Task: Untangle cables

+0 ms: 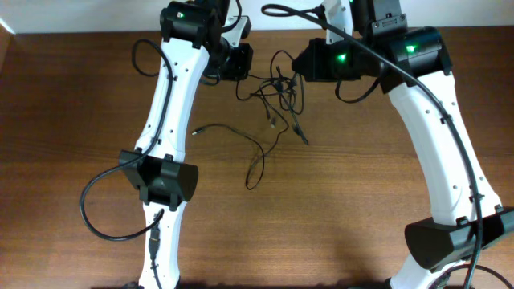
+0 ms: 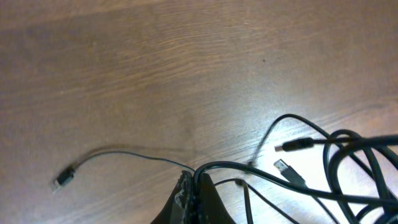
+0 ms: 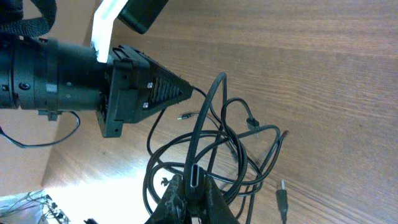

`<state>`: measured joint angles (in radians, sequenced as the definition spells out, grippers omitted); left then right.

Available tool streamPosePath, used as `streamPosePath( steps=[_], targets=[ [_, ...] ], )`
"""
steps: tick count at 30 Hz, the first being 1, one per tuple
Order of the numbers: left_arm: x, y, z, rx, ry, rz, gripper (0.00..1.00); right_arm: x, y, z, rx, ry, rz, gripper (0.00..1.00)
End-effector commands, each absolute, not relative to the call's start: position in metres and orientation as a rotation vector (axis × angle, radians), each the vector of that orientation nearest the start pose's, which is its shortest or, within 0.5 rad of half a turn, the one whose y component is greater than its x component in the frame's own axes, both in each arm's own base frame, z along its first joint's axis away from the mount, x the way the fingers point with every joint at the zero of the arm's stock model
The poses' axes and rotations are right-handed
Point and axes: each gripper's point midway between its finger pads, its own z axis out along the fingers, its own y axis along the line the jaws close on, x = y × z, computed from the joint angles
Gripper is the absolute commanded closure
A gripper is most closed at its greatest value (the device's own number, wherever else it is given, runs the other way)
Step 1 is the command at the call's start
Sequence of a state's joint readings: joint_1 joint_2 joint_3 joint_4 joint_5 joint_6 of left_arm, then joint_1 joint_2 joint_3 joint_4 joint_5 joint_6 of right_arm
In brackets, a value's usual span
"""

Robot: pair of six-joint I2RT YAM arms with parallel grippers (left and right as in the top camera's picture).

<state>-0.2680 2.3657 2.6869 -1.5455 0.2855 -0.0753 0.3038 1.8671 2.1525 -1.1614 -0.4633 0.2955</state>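
Thin black cables lie knotted at the far middle of a brown, wood-grained table, between the two tools. The clump is a heap of slack, rounded loops (no single long axis can be read in the knot itself). One fine strand runs out of it toward the left and the near side, ending in a small plug. Another strand drops in a narrow loop toward the near edge. Beside the loops a silver-tipped plug lies flat, its metal end pointing up and left in the left wrist view. The left tool has its fingers pinched together on a cord at their tips. The right tool is likewise closed on a glossy cord that rises from between its fingers.
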Motion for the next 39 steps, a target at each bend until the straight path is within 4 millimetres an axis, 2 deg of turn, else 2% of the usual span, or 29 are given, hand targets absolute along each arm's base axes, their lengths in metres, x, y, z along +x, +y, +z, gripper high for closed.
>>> streamPosePath(
  steps=[1, 4, 6, 9, 14, 19, 24, 28, 31, 36, 39],
  targets=[
    [0.476, -0.178, 0.206, 0.566, 2.724, -0.482, 1.00, 0.418, 0.192, 0.339, -0.195, 2.440, 0.794, 0.96],
    [0.483, -0.162, 0.207, 0.620, 2.688, -0.453, 1.00, 0.417, 0.173, 0.330, -0.125, 2.494, 0.751, 0.96],
    [0.489, -0.151, 0.208, 0.669, 2.657, -0.429, 1.00, 0.416, 0.152, 0.318, -0.057, 2.549, 0.653, 0.96],
    [0.495, -0.138, 0.209, 0.716, 2.627, -0.402, 1.00, 0.411, 0.132, 0.306, 0.005, 2.608, 0.524, 0.96],
    [0.498, -0.135, 0.210, 0.712, 2.615, -0.395, 1.00, 0.400, 0.114, 0.289, 0.049, 2.700, 0.391, 0.96],
    [0.507, -0.124, 0.212, 0.679, 2.597, -0.382, 1.00, 0.383, 0.120, 0.273, -0.108, 2.782, 0.364, 0.96],
    [0.514, -0.105, 0.213, 0.551, 2.616, -0.386, 1.00, 0.368, 0.140, 0.262, -0.287, 2.822, 0.370, 0.96],
    [0.516, -0.102, 0.214, 0.542, 2.613, -0.378, 1.00, 0.351, 0.145, 0.257, -0.328, 2.886, 0.362, 0.96],
    [0.519, -0.099, 0.215, 0.536, 2.603, -0.373, 1.00, 0.339, 0.140, 0.254, -0.277, 2.951, 0.352, 0.96],
    [0.519, -0.100, 0.215, 0.514, 2.609, -0.379, 0.99, 0.326, 0.136, 0.252, -0.042, 3.034, 0.356, 0.96],
    [0.518, -0.100, 0.215, 0.514, 2.609, -0.380, 0.94, 0.325, 0.141, 0.253, 0.008, 3.041, 0.396, 0.96]
  ],
)
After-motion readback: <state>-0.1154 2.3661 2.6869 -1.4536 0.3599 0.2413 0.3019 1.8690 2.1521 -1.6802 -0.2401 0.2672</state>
